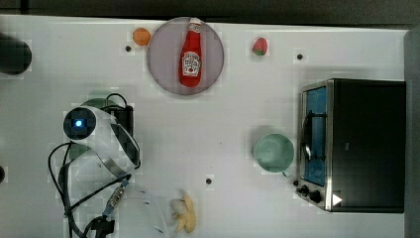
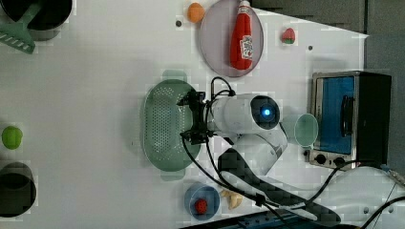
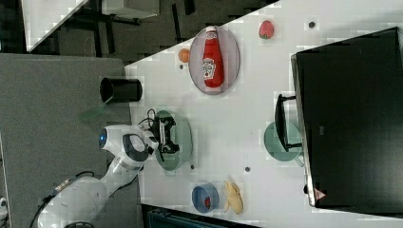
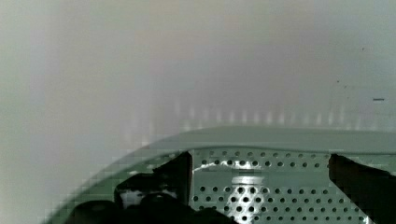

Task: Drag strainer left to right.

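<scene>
Currently, the left view shows the tool [image 2: 187, 118] spread wide over the strainer [image 2: 162, 125] rim on the tabletop [image 2: 95, 95], and the wrist view shows perforated wall [image 4: 261, 186] between its fingers [image 4: 359, 186]; shallow engagement could let it slip.

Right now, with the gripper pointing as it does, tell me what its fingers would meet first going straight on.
Most likely the strainer: the open gripper points down into its perforated inside. How far above it is unclear.

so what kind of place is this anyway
Likely a robot lab bench set up as a mock kitchen: a white table with bolt holes carries a toaster oven, a ketchup bottle on a plate, a strainer and toy fruit, with a robot arm over it.
</scene>
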Controlling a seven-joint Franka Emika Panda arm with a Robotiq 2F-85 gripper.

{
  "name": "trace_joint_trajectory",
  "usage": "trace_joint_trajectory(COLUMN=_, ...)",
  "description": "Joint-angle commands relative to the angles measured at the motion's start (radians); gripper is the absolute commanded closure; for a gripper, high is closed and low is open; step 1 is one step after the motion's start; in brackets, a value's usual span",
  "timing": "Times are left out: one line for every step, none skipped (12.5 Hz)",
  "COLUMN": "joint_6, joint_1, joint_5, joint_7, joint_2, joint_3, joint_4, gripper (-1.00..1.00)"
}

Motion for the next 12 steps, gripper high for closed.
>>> trace_joint_trajectory(joint_6=-0.006, joint_1=-0.057, joint_5=0.021, joint_7=0.006, joint_2=-0.059, joint_3=-0.002, joint_4=-0.05, gripper=-1.0)
trace_joint_trajectory(joint_6=-0.005, joint_1=-0.07, joint_5=0.02, joint_7=-0.009, joint_2=-0.07, joint_3=-0.002, joint_4=-0.067, gripper=-1.0)
trace_joint_trajectory(joint_6=-0.004, joint_1=-0.085, joint_5=0.02, joint_7=-0.029, joint_2=-0.083, joint_3=-0.002, joint_4=-0.083, gripper=-1.0)
trace_joint_trajectory(joint_6=-0.004, joint_1=-0.1, joint_5=0.02, joint_7=-0.064, joint_2=-0.096, joint_3=-0.002, joint_4=-0.1, gripper=-1.0)
trace_joint_trajectory(joint_6=-0.003, joint_1=-0.117, joint_5=0.02, joint_7=-0.105, joint_2=-0.108, joint_3=-0.002, joint_4=-0.116, gripper=-1.0)
trace_joint_trajectory(joint_6=-0.004, joint_1=-0.135, joint_5=0.02, joint_7=-0.14, joint_2=-0.117, joint_3=-0.003, joint_4=-0.128, gripper=-1.0)
trace_joint_trajectory(joint_6=-0.001, joint_1=-0.155, joint_5=0.02, joint_7=-0.153, joint_2=-0.124, joint_3=-0.005, joint_4=-0.139, gripper=-1.0)
trace_joint_trajectory(joint_6=0.007, joint_1=-0.173, joint_5=0.02, joint_7=-0.174, joint_2=-0.13, joint_3=-0.006, joint_4=-0.146, gripper=-1.0)
trace_joint_trajectory(joint_6=0.007, joint_1=-0.189, joint_5=0.02, joint_7=-0.183, joint_2=-0.133, joint_3=-0.009, joint_4=-0.15, gripper=-1.0)
trace_joint_trajectory(joint_6=0.008, joint_1=-0.203, joint_5=0.02, joint_7=-0.189, joint_2=-0.134, joint_3=-0.014, joint_4=-0.154, gripper=-1.0)
trace_joint_trajectory(joint_6=0.009, joint_1=-0.218, joint_5=0.02, joint_7=-0.208, joint_2=-0.135, joint_3=-0.018, joint_4=-0.155, gripper=-1.0)
trace_joint_trajectory(joint_6=0.009, joint_1=-0.23, joint_5=0.02, joint_7=-0.224, joint_2=-0.136, joint_3=-0.025, joint_4=-0.158, gripper=-1.0)
